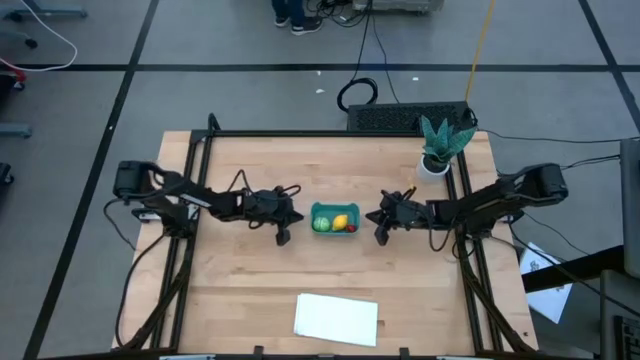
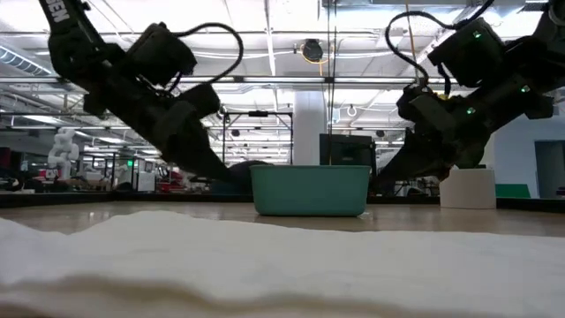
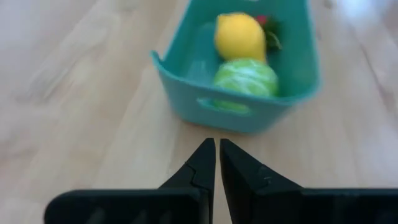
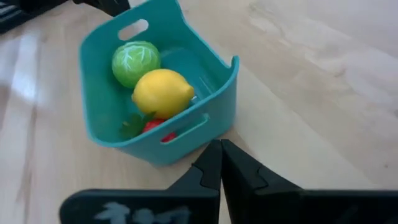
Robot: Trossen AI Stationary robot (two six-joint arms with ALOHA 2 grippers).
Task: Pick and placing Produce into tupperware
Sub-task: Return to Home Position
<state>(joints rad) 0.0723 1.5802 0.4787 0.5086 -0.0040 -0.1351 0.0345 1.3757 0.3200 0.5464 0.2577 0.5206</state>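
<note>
The left gripper sits just beside the tub on its left side, fingers pressed together and tips aimed at it. The right gripper sits likewise on the opposite side, fingers together. Both arms slope down towards the tub.

Tupperware, table middle: plain teal-blue. Ball inside: light green, paler whitish veining. Lemon: plain bright yellow. Strawberry: red, dark green leaves. Table: pale wood, faint grain. Sheet near front edge: plain white. Potted plant, back right corner: teal leaves, white pot. Left arm, right arm: black.
</note>
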